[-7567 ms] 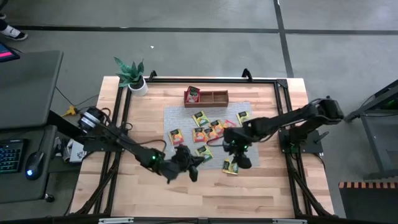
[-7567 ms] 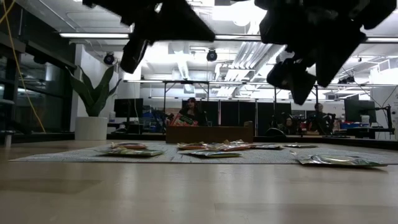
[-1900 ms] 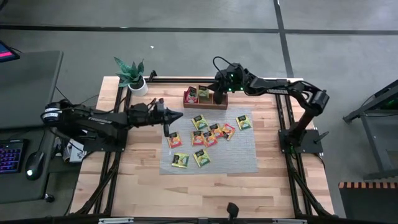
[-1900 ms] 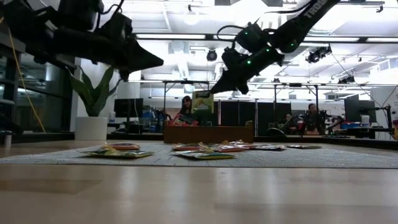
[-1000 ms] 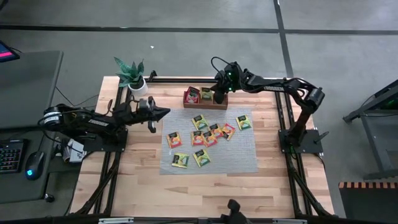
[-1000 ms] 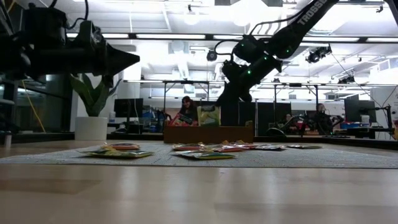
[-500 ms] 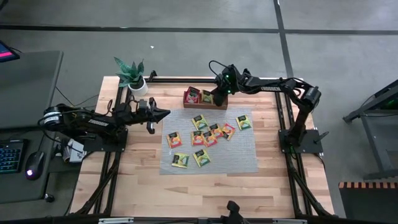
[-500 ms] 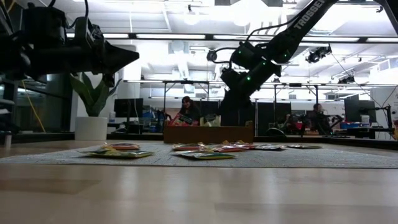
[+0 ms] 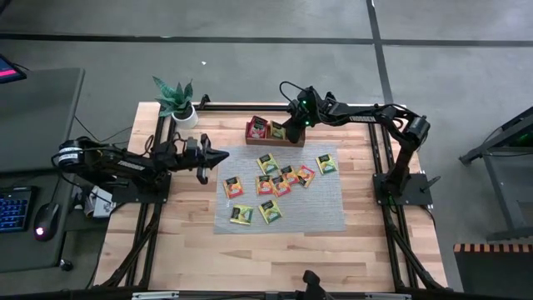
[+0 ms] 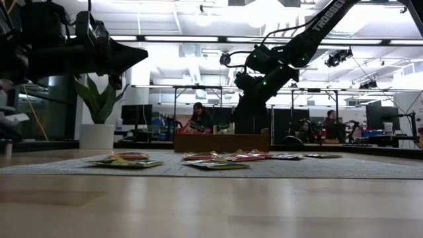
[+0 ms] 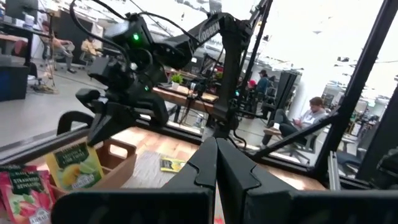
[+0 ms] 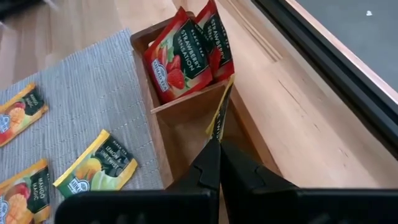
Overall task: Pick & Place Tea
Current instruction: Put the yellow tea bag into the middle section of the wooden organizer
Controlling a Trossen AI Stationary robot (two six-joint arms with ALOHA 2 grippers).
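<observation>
A brown wooden tray (image 9: 295,140) stands at the mat's far edge, with red tea sachets (image 12: 186,56) leaning in its left compartment. My right gripper (image 9: 291,129) is over the middle compartment, shut on a green-yellow tea sachet (image 11: 74,167). Several more tea sachets (image 9: 275,183) lie flat on the grey mat (image 9: 325,204). My left gripper (image 9: 225,156) hangs shut and empty above the bare wood left of the mat, pointing toward the table's right edge. My right gripper pinches the green-yellow sachet by its upper edge (image 12: 215,129) between its two fingers. The fingers slant down at it from the table's right. The sachet stands on edge inside the tray's middle compartment (image 12: 186,134), with its lower part behind the tray wall.
A potted plant (image 9: 176,104) stands at the table's far left corner. Black frame rails (image 9: 379,158) run along the table's sides and back. The tray's right compartment (image 9: 297,127) lies under my right gripper. People sit in the room beyond the table (image 10: 198,119).
My right gripper has moved to the tray. The green-yellow sachet, which lay on the mat, is now in the middle compartment. My left gripper has stayed shut, and my right gripper has closed.
</observation>
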